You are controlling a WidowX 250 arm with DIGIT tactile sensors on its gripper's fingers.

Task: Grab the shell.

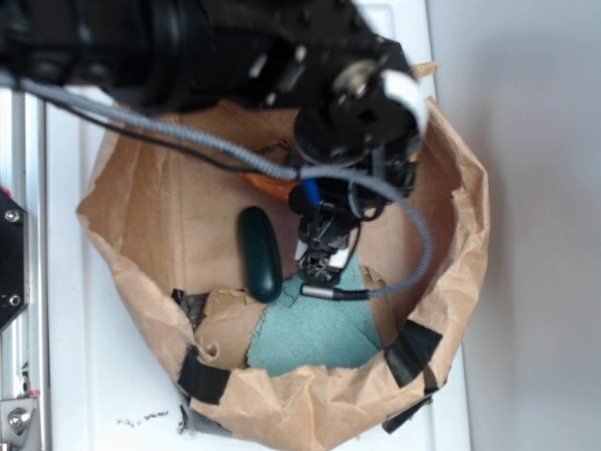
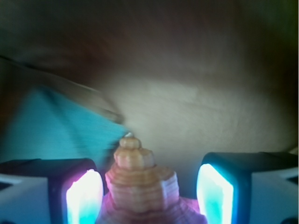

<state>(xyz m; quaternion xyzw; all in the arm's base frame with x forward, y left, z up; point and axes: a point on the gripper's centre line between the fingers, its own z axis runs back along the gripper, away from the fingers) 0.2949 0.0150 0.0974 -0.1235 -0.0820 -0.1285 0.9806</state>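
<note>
Wrist view shows the shell (image 2: 140,186), ribbed and orange-brown, spire up, sitting between the two fingers (image 2: 84,196) with its base touching both, so the gripper (image 2: 149,198) appears to be holding it. Behind lie teal cloth (image 2: 46,130) and brown paper (image 2: 196,102). Exterior view: a dark green capsule (image 1: 258,254) lies just beside the gripper, inside a paper bag (image 1: 451,188) on the white worktop (image 1: 94,376).

The ribbed orange-brown spiral shell (image 2: 140,182) is sitting between the gripper (image 2: 149,196) fingers (image 2: 84,196), inside the brown paper-lined basin (image 1: 141,207), right of the dark green oblong capsule (image 1: 258,254).
</note>
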